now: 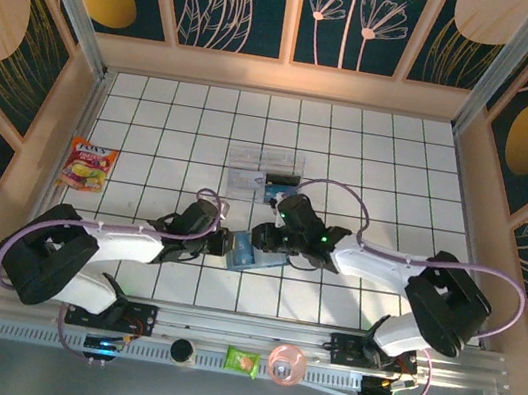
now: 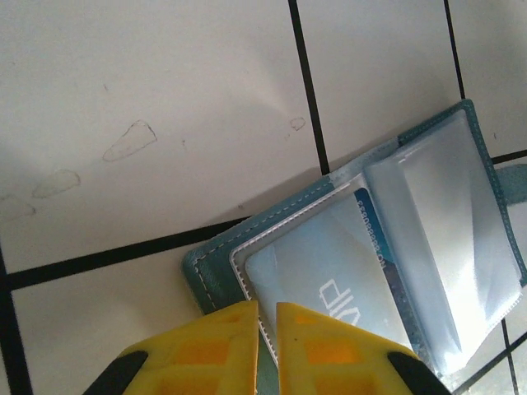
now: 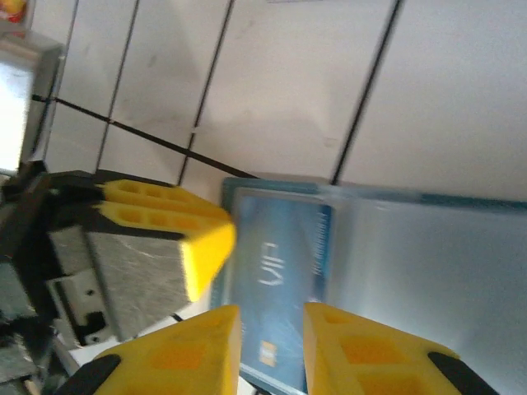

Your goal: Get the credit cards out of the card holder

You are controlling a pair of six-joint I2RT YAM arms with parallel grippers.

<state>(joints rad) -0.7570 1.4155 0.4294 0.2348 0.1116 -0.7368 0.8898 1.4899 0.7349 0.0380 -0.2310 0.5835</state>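
The teal card holder (image 1: 242,253) lies open on the white tiled table between my two grippers. In the left wrist view its teal stitched edge (image 2: 216,271) frames clear sleeves, and a blue credit card (image 2: 329,271) marked VIP sits inside one sleeve. My left gripper (image 2: 267,317) (image 1: 227,244) is closed to a narrow gap at the holder's left edge. In the right wrist view the same credit card (image 3: 280,247) lies flat in the card holder (image 3: 445,197). My right gripper (image 3: 272,325) (image 1: 259,239) stands open just over the card's end. The left gripper's finger (image 3: 198,239) sits beside the holder.
A clear plastic tray (image 1: 267,170) holding a black rectangle stands just behind the holder. A snack packet (image 1: 89,164) lies at the far left. On the near rail are a green packet (image 1: 242,361) and a pink round thing (image 1: 285,363). Wooden walls enclose the table.
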